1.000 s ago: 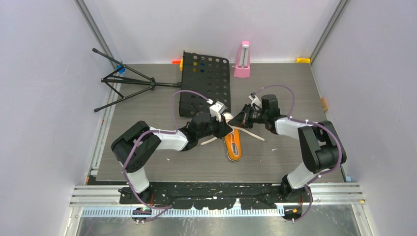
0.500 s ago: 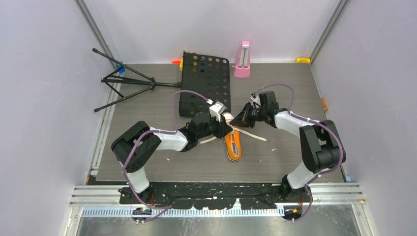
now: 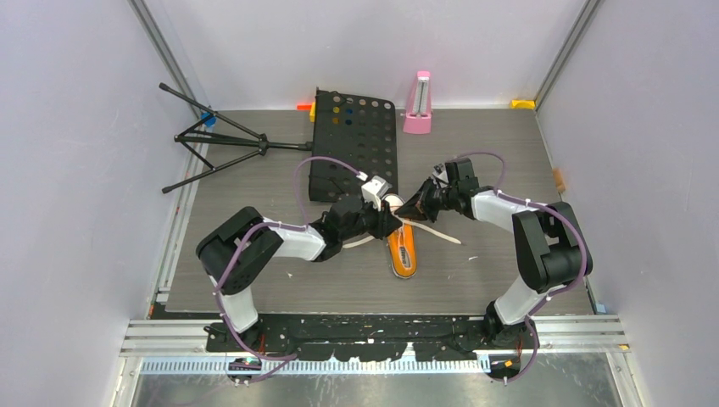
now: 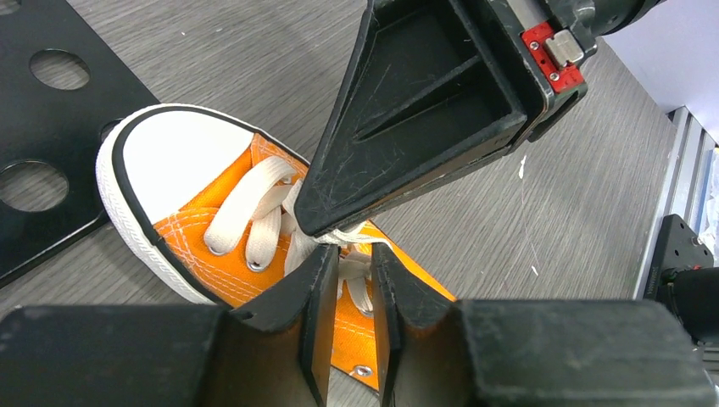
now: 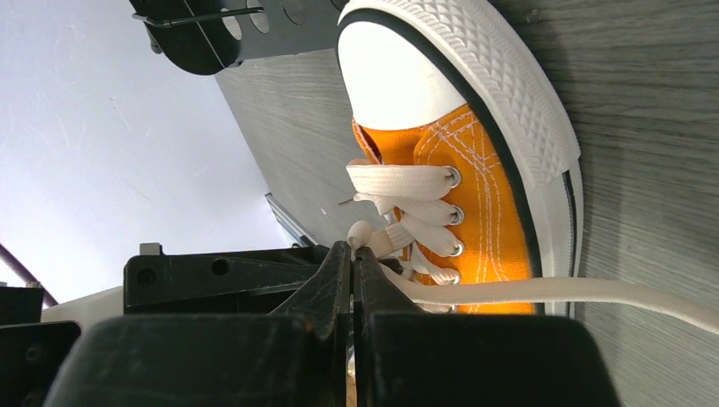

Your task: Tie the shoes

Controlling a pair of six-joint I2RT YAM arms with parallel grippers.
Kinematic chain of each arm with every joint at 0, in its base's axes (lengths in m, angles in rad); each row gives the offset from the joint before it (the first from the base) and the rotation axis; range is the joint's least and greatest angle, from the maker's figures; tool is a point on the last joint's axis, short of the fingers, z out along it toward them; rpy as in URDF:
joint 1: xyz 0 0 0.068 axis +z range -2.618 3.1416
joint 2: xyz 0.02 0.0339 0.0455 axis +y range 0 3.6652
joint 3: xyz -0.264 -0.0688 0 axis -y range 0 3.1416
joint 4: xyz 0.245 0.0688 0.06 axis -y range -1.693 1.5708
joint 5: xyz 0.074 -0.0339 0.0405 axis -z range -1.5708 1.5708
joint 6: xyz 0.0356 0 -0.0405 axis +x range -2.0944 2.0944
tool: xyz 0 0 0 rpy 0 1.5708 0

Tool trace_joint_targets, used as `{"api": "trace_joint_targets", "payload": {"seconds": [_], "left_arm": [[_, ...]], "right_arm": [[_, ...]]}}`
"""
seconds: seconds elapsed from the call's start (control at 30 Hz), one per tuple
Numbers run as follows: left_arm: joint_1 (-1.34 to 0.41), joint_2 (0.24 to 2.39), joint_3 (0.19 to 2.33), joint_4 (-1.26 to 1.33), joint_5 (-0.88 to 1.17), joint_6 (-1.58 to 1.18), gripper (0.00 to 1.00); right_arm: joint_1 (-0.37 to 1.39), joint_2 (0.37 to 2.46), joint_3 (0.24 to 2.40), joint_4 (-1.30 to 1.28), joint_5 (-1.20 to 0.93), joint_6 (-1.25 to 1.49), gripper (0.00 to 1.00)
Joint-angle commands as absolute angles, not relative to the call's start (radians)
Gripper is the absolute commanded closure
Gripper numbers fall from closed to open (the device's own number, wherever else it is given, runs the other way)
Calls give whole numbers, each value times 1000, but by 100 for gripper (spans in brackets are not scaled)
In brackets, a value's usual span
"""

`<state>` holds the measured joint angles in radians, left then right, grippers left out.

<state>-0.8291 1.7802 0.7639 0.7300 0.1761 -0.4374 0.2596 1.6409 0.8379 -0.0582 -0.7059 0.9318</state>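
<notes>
**Ana:** Top external view first. Where is the shoe?

**Ben:** The orange shoe (image 3: 404, 251) lies on the gray surface (image 3: 271, 263), right under the tips of both sets of fingers. Its white toe cap (image 3: 392, 203) sits just past the tips on the far side. Its heel sticks out from under them on the near side.

**Ana:** What do the right fingers (image 5: 346, 264) do?

**Ben:** They are squeezed together on a white lace (image 5: 370, 238). In the right wrist view, a little bump of that lace pokes out right at their tips, over the lace holes.

**Ana:** And the left fingers (image 4: 327, 270)?

**Ben:** They stand a little apart, with a thin gap between them. They point at the right fingers, tip almost against tip. Some lace shows in the gap, but I cannot tell if the left fingers touch it.

**Ana:** Are there loose bits of lace?

**Ben:** Yes. One long loose end (image 5: 593, 294) runs flat over the surface, out to the side of the right fingers. A second loose end (image 3: 362, 242) lies on the surface beside the left fingers, on the other side of the shoe.

**Ana:** What else is close?

**Ben:** A black board with round holes (image 3: 356, 140) lies on the surface behind the left fingers. The toe cap is just beside its edge.
</notes>
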Motion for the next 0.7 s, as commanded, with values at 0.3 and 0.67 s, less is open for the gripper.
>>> {"api": "trace_joint_targets", "payload": {"seconds": [0.3,0.67], "left_arm": [[-824,1805,770,820,106,-465,68],[-824,1878,805,880,57,-515,92]], "right_arm": [[267,1625,809,42,-803,1072,100],[267,1618,778,87,-808,1109,100]]}}
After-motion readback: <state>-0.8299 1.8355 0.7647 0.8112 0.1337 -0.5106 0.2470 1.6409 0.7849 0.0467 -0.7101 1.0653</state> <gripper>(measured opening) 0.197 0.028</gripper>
